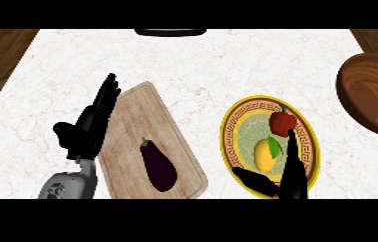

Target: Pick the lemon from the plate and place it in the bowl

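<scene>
A white marbled desk (221, 61) fills the view, with strips of brown wood showing beyond its far left and far right corners. At the far edge, near the middle, a dark flat object (170, 32) is cut off by the frame; what it is cannot be told.

At the left, the left hand (87, 123) rests over the desk on its grey forearm (70, 186), its fingers straight, held together and pointing away from the robot, holding nothing. Just beside it lies a pale wooden cutting board (140, 116), set at a slant. A dark purple eggplant (157, 165) lies on the near half of the board, its green stem toward the far end.

Right of the board, apart from it, sits a round plate (229, 136) with a yellow rim and a band of brown key-pattern ornament inside the rim. The lemon (264, 155) lies on the plate's near half, a green leaf at its top. A red fruit (283, 122) sits just beyond it, on the plate's far right part.

The right hand (288, 181) is over the plate's near edge with its fingers (292, 151) spread and straight: one runs up along the lemon's right side toward the red fruit, and the thumb lies out to the left below the lemon. It is not closed on the lemon.

At the right edge, a dark wooden bowl (362, 93) stands partly out of frame, well apart from the plate.
</scene>
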